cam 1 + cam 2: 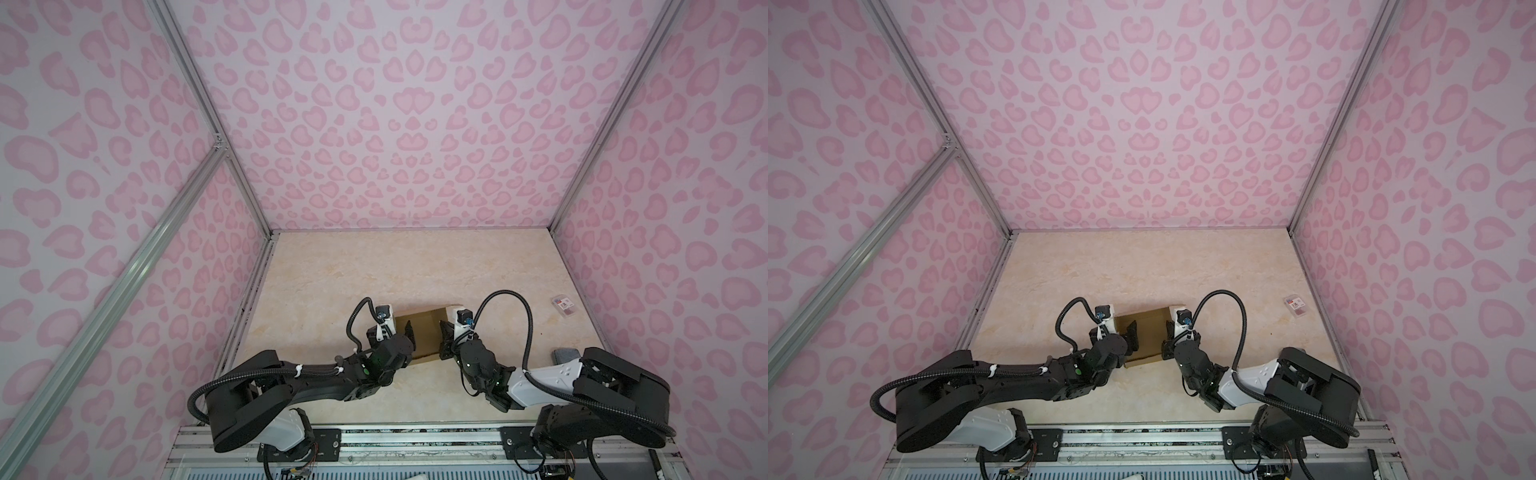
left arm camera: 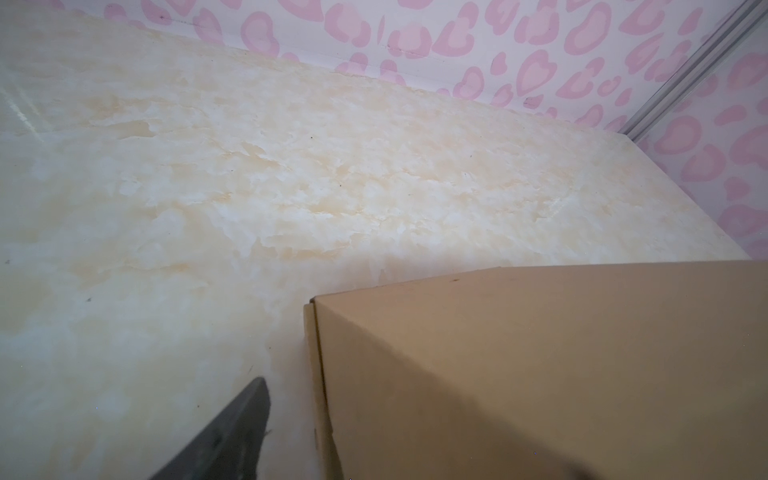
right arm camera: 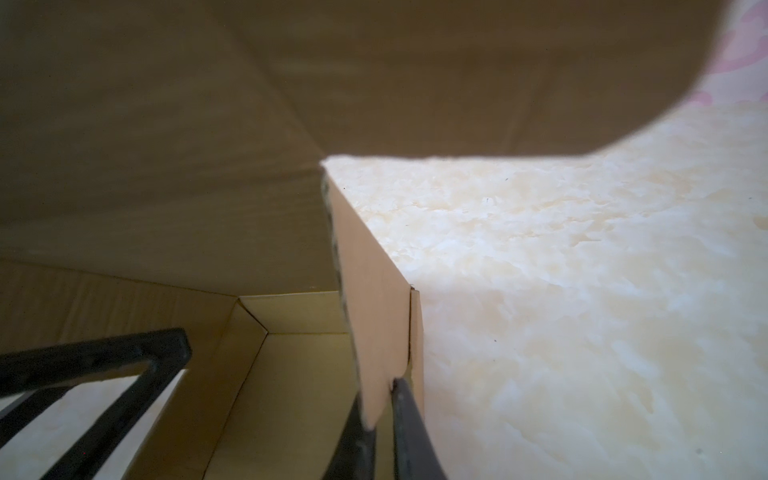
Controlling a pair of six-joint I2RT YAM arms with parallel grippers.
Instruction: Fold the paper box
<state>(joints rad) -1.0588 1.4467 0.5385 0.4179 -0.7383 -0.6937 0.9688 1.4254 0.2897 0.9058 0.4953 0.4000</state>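
Sitting on the table's (image 1: 374, 270) near half is the partly folded paper box (image 1: 424, 332). The right gripper (image 3: 382, 409) is pinching its side wall; the left gripper (image 1: 405, 338) is hanging open at the opposite edge.

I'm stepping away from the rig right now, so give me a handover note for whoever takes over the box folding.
Left tool: open, straddling the left wall of the box.
Right tool: shut on the box's right wall.
Box: on the table between the arms, open side up; a small packet lies apart, far right.
Done: walls standing.
Left: lid upright at the far side; fold it down and tuck it.
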